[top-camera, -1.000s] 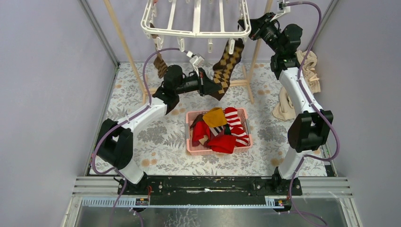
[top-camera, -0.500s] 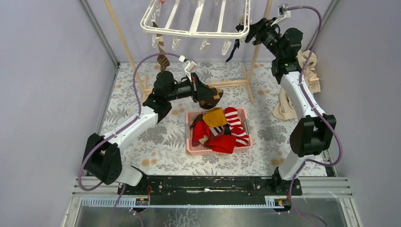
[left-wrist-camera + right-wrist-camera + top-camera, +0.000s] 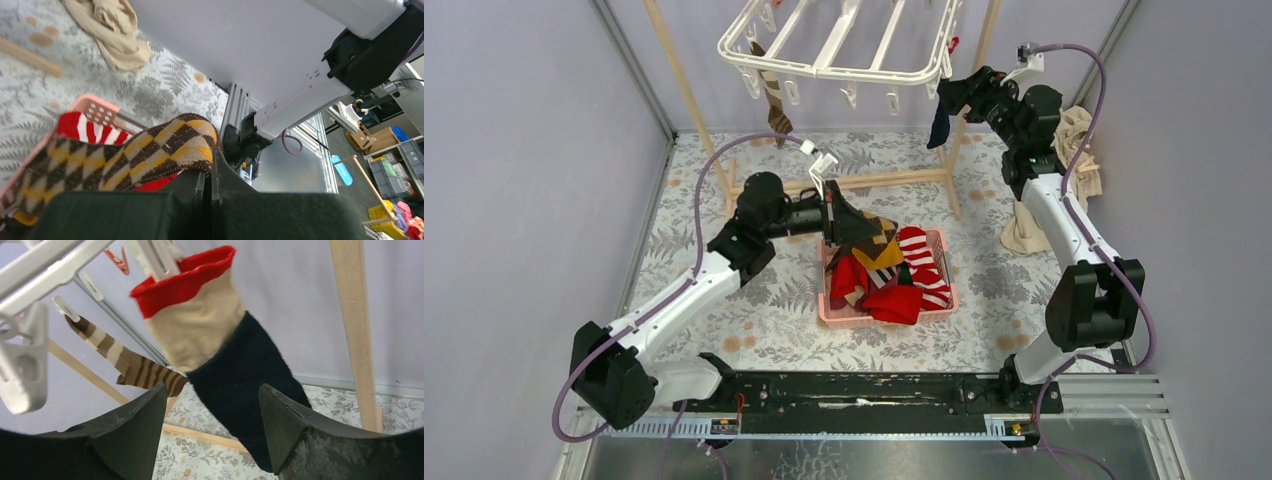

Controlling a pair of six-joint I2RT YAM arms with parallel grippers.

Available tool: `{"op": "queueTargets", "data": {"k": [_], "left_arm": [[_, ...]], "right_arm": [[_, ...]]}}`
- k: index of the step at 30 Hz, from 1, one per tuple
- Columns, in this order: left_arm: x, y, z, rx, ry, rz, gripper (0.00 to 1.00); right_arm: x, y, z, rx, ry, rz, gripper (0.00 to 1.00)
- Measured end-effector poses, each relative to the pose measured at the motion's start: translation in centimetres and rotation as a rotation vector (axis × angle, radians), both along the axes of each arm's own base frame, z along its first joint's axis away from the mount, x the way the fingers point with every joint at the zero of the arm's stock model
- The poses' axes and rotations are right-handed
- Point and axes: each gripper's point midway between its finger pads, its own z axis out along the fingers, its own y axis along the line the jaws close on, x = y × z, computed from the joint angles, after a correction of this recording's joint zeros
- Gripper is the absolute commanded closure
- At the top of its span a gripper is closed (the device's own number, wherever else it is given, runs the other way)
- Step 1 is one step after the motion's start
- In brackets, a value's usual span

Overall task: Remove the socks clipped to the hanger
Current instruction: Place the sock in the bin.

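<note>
We pinch the checkered sock (image 3: pixel 150 155) in our left gripper (image 3: pixel 848 224) over the pink basket (image 3: pixel 828 310), mid-frame. Our right gripper (image 3: pixel 947 93), top right, stands apart; the dark sock (image 3: pixel 245 385) may slip away.

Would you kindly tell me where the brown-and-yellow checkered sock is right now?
In the top view, the checkered sock is pinched in the left pincer over the far left corner of the pink basket.

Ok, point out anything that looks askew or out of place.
The hanger hangs skewed, not square to its wooden frame. A beige cloth lies heaped on the floor by the right arm, outside the pink basket. Nothing looks spilled or broken.
</note>
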Motion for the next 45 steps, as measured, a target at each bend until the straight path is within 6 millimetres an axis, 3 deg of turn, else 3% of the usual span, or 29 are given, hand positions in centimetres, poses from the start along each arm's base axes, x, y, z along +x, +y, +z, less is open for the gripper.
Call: {"op": "queueTargets", "data": {"k": [3, 8, 11, 16, 20, 25, 34, 38, 43, 44, 45], "left_arm": [[-0.4, -0.2, -2.1, 0.028, 0.047, 0.001, 1.00], [-0.5, -1.0, -7.4, 0.104, 0.162, 0.010, 1.00], [-0.7, -1.8, -10.9, 0.157, 0.227, 0.013, 0.98], [-0.9, -2.0, -14.0, 0.205, 0.284, 0.039, 0.97], [-1.2, -2.0, -15.2, 0.219, 0.302, 0.058, 0.98], [-3.2, -1.6, -16.5, 0.241, 0.329, 0.053, 0.99], [-6.2, -0.6, -13.3, 0.200, 0.275, 0.047, 0.98], [-6.9, 0.3, -15.1, 0.228, 0.312, 0.068, 0.85], [-7.6, 1.5, -21.7, 0.357, 0.440, 0.109, 0.60], [-7.6, 1.7, -23.0, 0.384, 0.466, 0.118, 0.50], [-7.6, 1.8, -24.1, 0.402, 0.487, 0.126, 0.33]], "right_arm": [[0.8, 0.0, -1.2, -0.008, 0.016, -0.005, 0.25], [2.9, 0.4, -4.6, -0.032, 0.062, -0.018, 0.24], [4.3, 1.7, -6.5, -0.065, 0.080, -0.012, 0.23], [5.2, 4.5, -8.3, -0.117, 0.078, 0.005, 0.22], [5.5, 5.6, -8.7, -0.147, 0.059, -0.011, 0.21], [6.6, 5.0, -8.7, -0.157, 0.037, -0.070, 0.20], [7.3, 4.0, -8.0, -0.151, 0.006, -0.134, 0.24], [7.7, 4.1, -8.0, -0.140, -0.004, -0.133, 0.29], [8.6, 4.7, -9.2, -0.101, 0.004, -0.115, 0.43], [8.8, 4.8, -9.5, -0.094, 0.010, -0.111, 0.48], [9.0, 4.9, -9.9, -0.088, 0.015, -0.106, 0.53]]}}
